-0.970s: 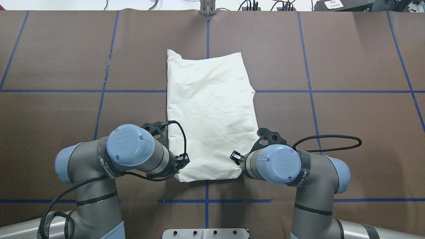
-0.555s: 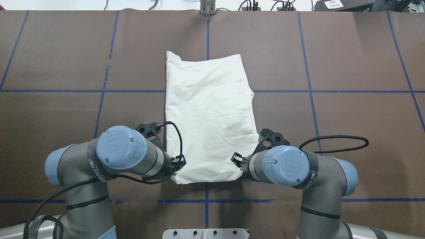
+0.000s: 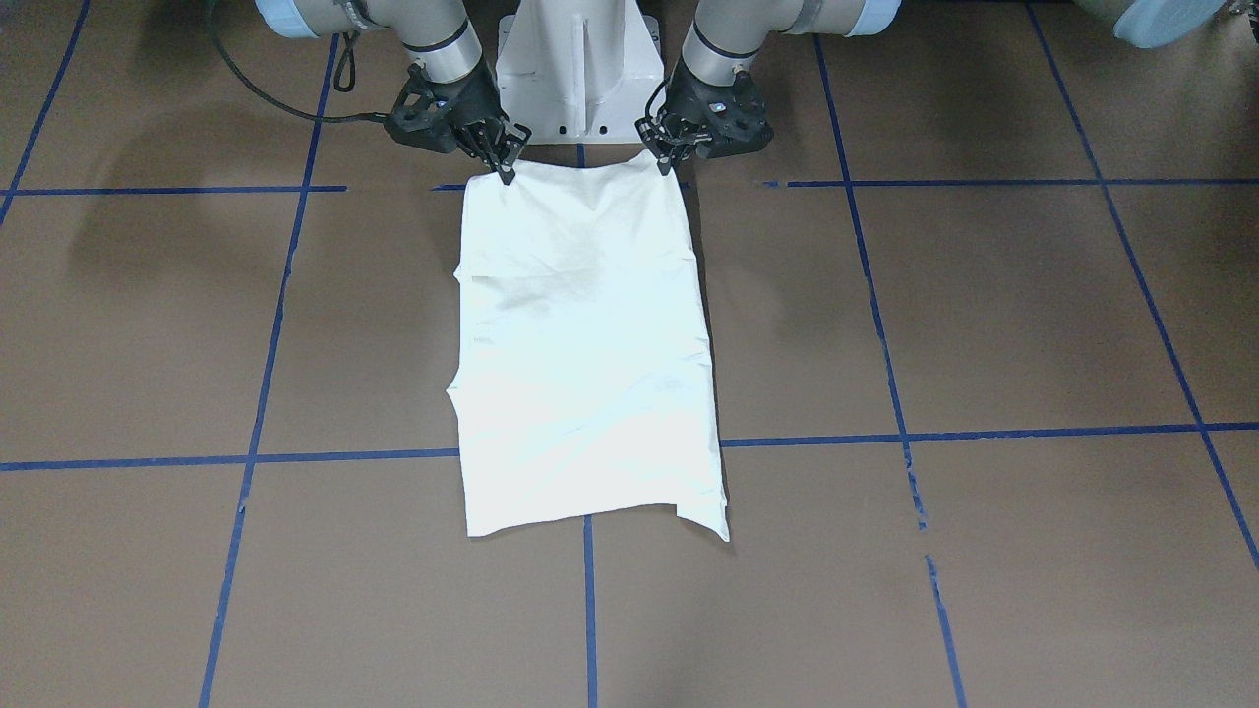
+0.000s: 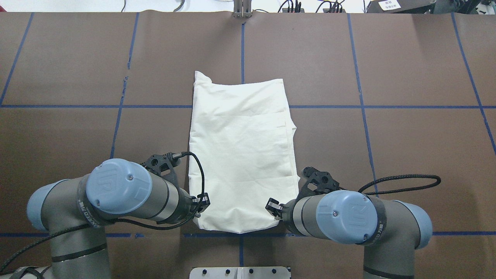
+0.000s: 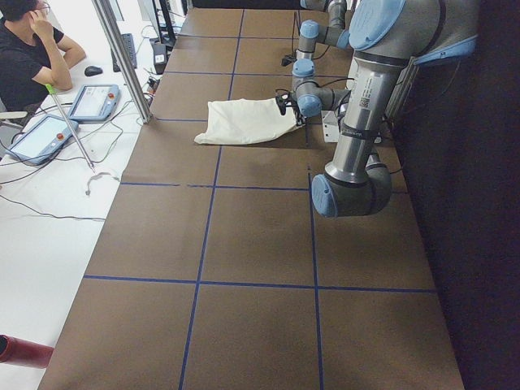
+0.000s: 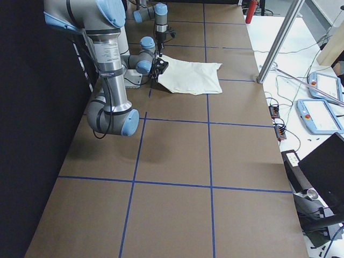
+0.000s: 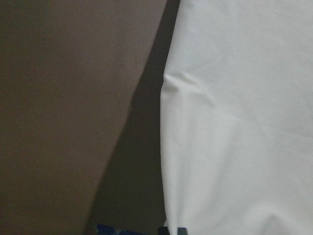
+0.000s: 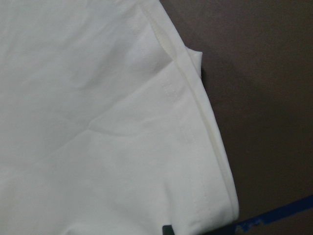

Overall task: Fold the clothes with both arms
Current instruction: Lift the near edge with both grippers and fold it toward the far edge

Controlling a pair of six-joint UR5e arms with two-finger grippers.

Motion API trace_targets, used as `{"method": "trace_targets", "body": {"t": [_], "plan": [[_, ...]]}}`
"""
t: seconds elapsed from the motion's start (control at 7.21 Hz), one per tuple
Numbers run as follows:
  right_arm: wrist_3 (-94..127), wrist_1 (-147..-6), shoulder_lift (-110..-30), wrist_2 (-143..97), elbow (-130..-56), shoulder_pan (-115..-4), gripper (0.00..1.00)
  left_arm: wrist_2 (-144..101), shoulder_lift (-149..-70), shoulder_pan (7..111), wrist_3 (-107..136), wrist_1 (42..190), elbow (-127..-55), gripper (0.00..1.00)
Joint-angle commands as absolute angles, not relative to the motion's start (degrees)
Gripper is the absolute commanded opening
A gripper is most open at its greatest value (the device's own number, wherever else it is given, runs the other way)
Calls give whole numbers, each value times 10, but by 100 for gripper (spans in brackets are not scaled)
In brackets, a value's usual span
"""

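Robotics lab, set up for recording. A long bench (image 4: 418, 58) is covered in brown paper with a blue tape grid (image 4: 58, 105) marked across it. Two industrial arms, left arm (image 4: 120, 190) and right arm (image 4: 345, 217), grey tubes with light blue joint caps, stand on a white pedestal (image 3: 580, 69) at the bench edge. A white desk (image 5: 49, 187) runs along the far side, where a person (image 5: 24, 57) sits. On the desk are control tablets (image 5: 93, 101), power strips (image 5: 127, 50), loose cables (image 5: 92, 71) and a dark screen (image 6: 322, 166). Metal frame post (image 5: 122, 61) stands between bench and desk. Red cylinder (image 6: 251, 11) at the far end, too small to identify.
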State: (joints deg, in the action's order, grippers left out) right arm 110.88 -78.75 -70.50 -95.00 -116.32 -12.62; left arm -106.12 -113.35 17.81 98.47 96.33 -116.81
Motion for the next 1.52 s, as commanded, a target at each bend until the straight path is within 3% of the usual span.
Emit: {"method": "trace_targets", "body": {"t": [0.0,0.14,0.28,0.55,0.83,1.11,1.39], "plan": [[1079,-776,-694,-955,-1159,-183,0,-1061,-1138,198,980,963,-1169,0],[1071,-764,-687,-995,-1148,-243,0,-1064,-1156,247,936,961,-1165,0],[1059,-765,-629,-1043,-1093,-308,0,-1086,-1172,296,920,972,-1129,0],[1027,-759,-499,-1077,-891,-363,0,-1109,-1287,376,884,1003,-970,0],[1002,-666,-452,-1142,-749,-423,0,-1109,-1327,417,866,1105,-841,0],[987,-660,-418,-1144,-684,-437,0,-1107,-1336,427,837,1155,-771,0],[987,-660,-390,-1143,-650,-437,0,-1106,-1337,434,820,1173,-748,0]]}}
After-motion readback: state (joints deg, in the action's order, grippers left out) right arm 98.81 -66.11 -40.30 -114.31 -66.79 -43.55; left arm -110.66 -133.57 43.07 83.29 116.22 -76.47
